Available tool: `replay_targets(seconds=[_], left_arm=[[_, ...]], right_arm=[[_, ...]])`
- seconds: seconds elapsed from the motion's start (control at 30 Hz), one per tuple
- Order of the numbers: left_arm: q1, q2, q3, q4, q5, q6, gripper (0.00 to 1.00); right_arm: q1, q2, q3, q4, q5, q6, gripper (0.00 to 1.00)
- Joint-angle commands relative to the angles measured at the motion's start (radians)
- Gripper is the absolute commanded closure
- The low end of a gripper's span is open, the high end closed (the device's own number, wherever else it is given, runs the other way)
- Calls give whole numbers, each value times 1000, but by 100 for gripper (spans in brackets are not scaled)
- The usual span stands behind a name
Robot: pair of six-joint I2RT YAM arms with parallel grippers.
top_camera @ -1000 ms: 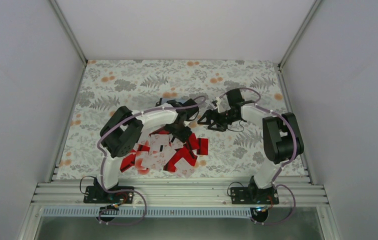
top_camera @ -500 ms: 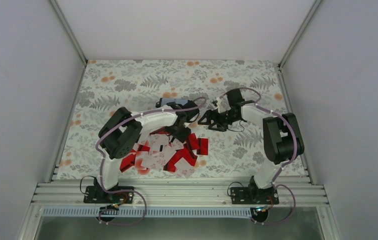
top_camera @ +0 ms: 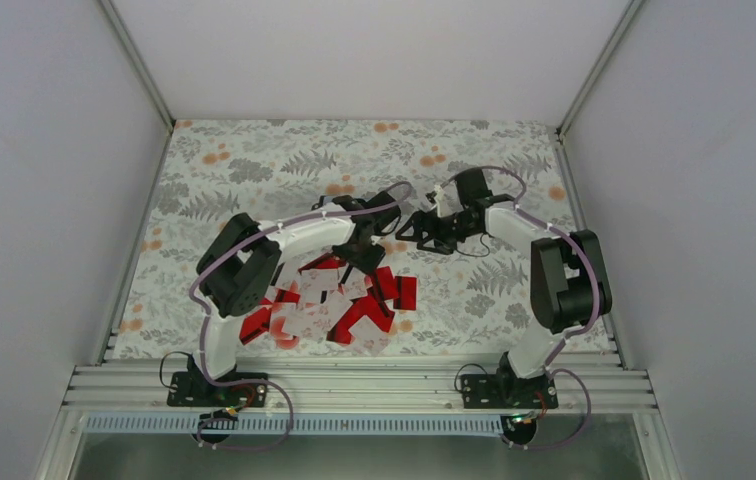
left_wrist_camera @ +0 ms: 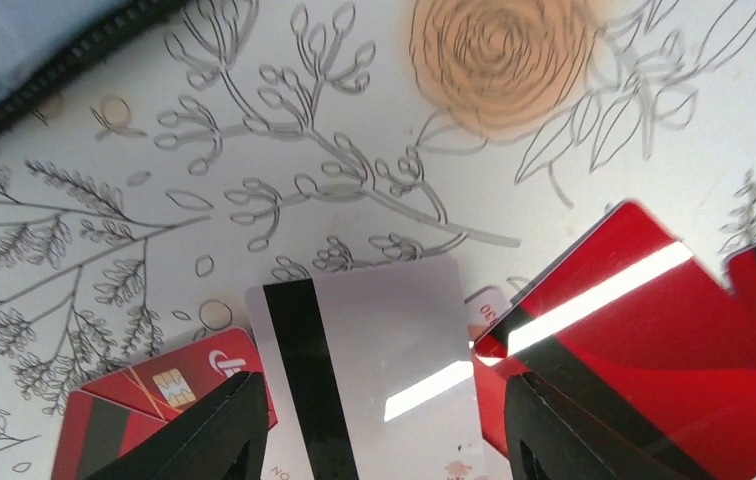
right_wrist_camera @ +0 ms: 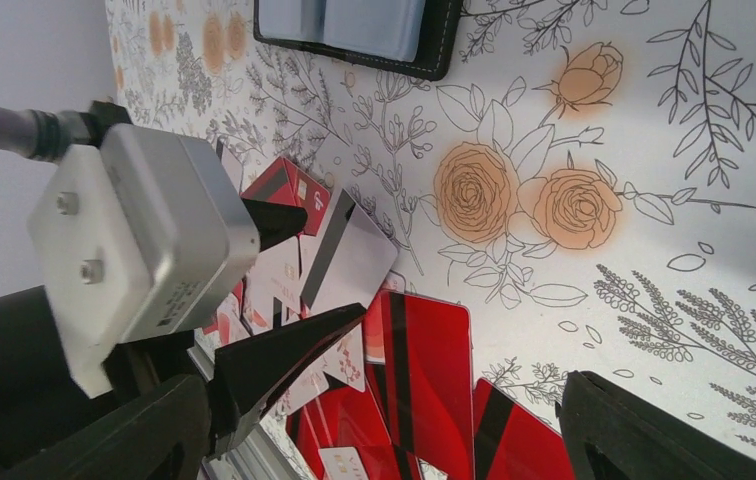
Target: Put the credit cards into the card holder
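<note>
The left gripper point(left_wrist_camera: 384, 400) has its jaws partly closed, one black finger on each side of a thin white plastic card point(left_wrist_camera: 374, 340) with a black stripe. The card's left edge meets one finger and a slit shows at the other, so I cannot tell whether it is pinched. The right gripper point(right_wrist_camera: 384, 400) stands wide apart with nothing in it.

The black stitched folding card holder point(right_wrist_camera: 354, 25), lined in pale blue-grey, lies open and flat. The striped card is on the near side of the holder, apart from it. It sits at the edge of a heap of glossy red and white credit cards point(top_camera: 339, 305) that spreads away from the holder toward the arm bases.

Everything rests on a white tablecloth point(top_camera: 254, 160) printed with grey leaf sprays and orange roses. Beyond the holder the cloth runs to plain pale walls point(top_camera: 374, 60) joined by metal corner rails point(top_camera: 139, 62).

A red card point(left_wrist_camera: 169, 385) beside the left finger shows a gold chip and part of a white mark. The small print on the cards and the label on the silver box point(right_wrist_camera: 134, 240) at the left wrist are too small to read.
</note>
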Motion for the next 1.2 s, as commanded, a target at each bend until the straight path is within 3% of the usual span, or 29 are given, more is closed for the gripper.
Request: replay_targets(seconds=[0.0,0.1,0.27,0.47,0.77,1.17], left_arm=[[12,-52,51,-12,19,-31,40],[23,-61,52,-16,38,-38,40],[25,-67,3,-14,71,-52,21],[27,-11,-1,-16,94,-56,13],[40,52,-18,-29,76,-64,17],[43,67,-77,-3,31,-76,38]], right_arm=[[-8,-37,35,-10,2,18,11],[-11,-37,42,0,6,31,11],[-14,-41,42,2,9,40,11],[-21,-47,16,0,16,29,11],[-34,-48,0,-9,24,12,11],[-55,-47,-14,-4,18,3,11]])
